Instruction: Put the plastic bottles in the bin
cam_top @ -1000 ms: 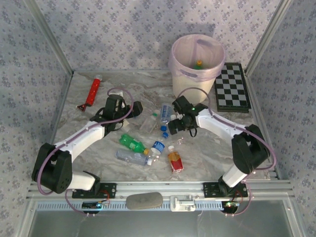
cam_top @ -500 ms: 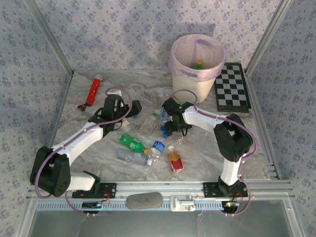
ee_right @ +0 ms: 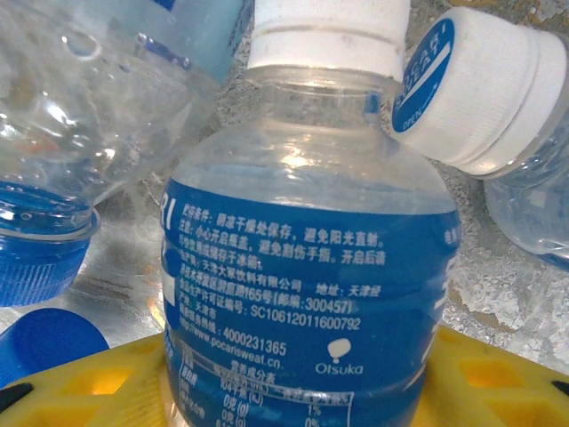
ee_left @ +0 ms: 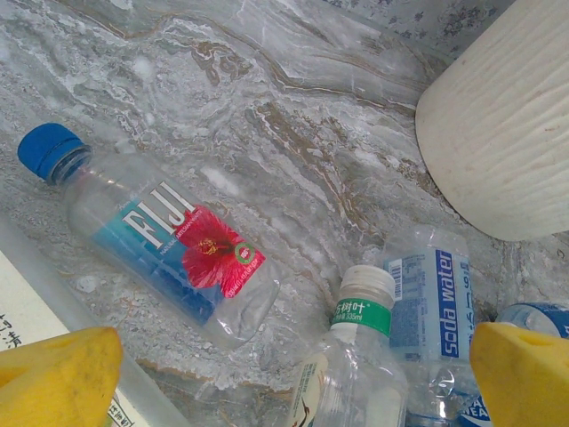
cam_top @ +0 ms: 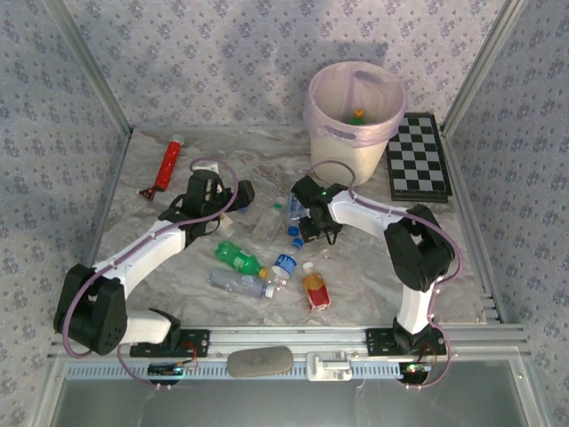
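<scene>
My right claw grips the blue-labelled bottle low in the heap on the table, ready, I judge, to lift it to the bin, while my left claw hangs wide above the Fiji bottle.

Lab test cell: aluminium frame, wallpapered walls.

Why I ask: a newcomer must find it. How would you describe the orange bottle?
From the bin at the table's far right, come toward the near rail. The orange bottle lies there, white cap pointing away from the rail; it alone is orange and red, its neighbours clear or green.
</scene>
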